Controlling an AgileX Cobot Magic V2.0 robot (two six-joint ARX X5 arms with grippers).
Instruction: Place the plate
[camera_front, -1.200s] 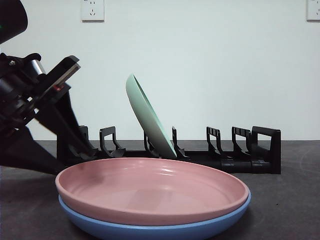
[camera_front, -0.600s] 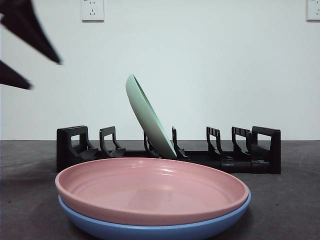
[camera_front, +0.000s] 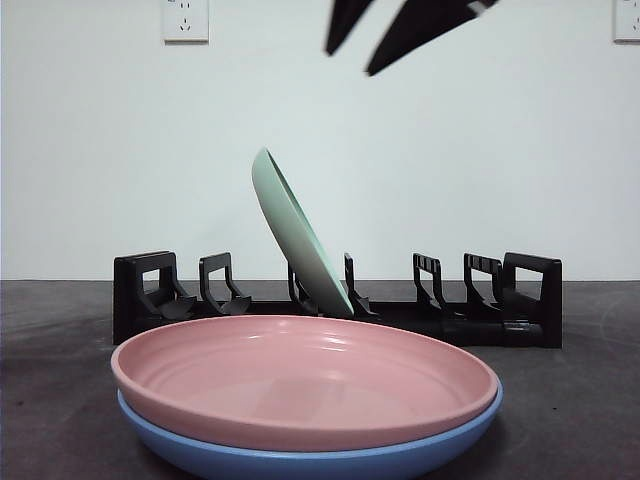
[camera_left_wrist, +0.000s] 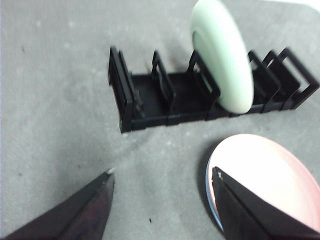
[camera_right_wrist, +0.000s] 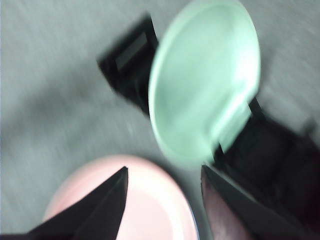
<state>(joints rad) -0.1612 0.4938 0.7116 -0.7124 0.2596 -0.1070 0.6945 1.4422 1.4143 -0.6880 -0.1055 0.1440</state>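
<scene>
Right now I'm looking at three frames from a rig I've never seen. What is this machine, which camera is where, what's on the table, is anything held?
It is a robot with two arms at a table, each ending in a gripper of two black jaws.

The front view comes from a low camera looking across the table. The other two come from cameras on the wrists, so each shows its own jaws rising from the bottom edge.

On the grey table a black dish rack holds a green plate leaning in a middle slot. In front, a pink plate lies stacked on a blue plate.

The left gripper and right gripper are both open and hold nothing. Black jaw tips show at the top of the front view; they are the right arm's.
</scene>
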